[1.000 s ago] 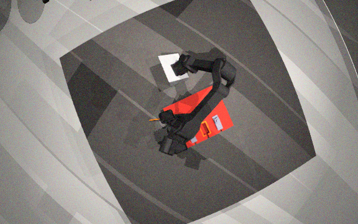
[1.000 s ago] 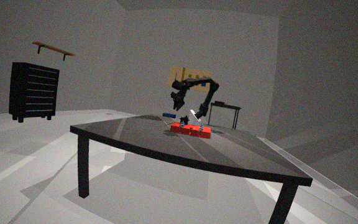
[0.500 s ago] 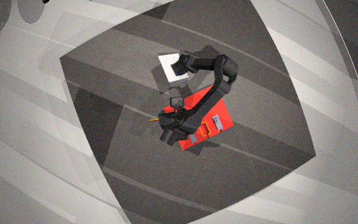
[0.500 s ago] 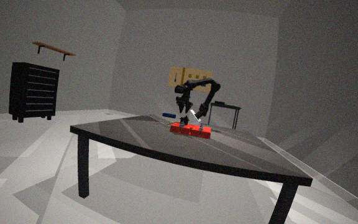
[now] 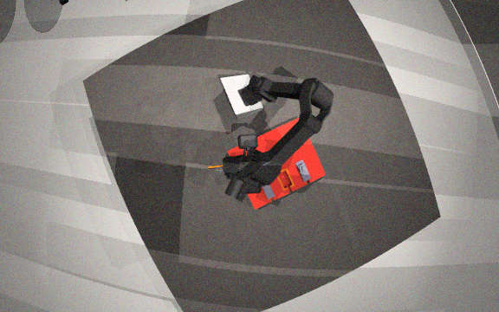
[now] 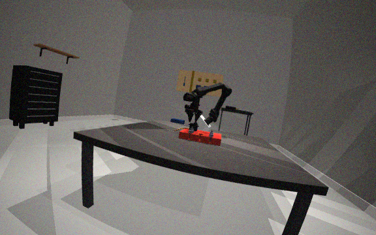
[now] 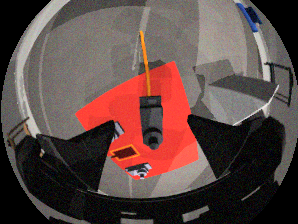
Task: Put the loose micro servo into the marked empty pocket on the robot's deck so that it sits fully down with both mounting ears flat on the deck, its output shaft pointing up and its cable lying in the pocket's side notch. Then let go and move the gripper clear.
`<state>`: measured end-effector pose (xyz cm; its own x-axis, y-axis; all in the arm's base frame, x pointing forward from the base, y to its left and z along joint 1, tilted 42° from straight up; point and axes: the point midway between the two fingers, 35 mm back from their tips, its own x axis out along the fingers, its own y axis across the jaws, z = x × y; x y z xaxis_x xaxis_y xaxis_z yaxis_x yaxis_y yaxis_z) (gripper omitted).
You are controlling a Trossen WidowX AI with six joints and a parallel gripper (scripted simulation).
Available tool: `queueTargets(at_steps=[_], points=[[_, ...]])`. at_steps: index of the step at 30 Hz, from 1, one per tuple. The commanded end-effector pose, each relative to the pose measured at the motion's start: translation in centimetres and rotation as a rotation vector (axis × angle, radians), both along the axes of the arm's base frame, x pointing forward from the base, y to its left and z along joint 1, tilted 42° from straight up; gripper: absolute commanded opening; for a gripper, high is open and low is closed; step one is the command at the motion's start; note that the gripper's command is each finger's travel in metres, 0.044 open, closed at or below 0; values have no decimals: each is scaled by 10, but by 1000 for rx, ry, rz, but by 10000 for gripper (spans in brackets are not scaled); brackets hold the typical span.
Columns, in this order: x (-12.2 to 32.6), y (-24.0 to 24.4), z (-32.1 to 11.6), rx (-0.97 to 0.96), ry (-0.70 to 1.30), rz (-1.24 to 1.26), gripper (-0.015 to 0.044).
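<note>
The loose micro servo is a dark block on the red deck. Its round shaft end is toward the bottom of the wrist view and its orange cable runs out past the deck's edge. The arm hides its body in the top view. The marked pocket's orange outline surrounds a dark, empty recess, between two grey fitted servos. My gripper is open above the loose servo, pointing down, one finger on each side of it in the wrist view.
A white slab stands by the arm's base, behind the deck. The second grey servo rises from the deck on the pocket's other side. The dark table extends around the deck.
</note>
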<state>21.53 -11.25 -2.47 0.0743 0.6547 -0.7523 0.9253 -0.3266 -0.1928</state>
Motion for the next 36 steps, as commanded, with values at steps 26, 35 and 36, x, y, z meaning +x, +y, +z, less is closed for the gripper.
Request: queueTargets(at_steps=[26, 35, 36], points=[[1, 15, -15, 6, 2, -4, 112], [0, 6, -5, 5, 2, -4, 0], [-1, 3, 0, 5, 2, -4, 0]])
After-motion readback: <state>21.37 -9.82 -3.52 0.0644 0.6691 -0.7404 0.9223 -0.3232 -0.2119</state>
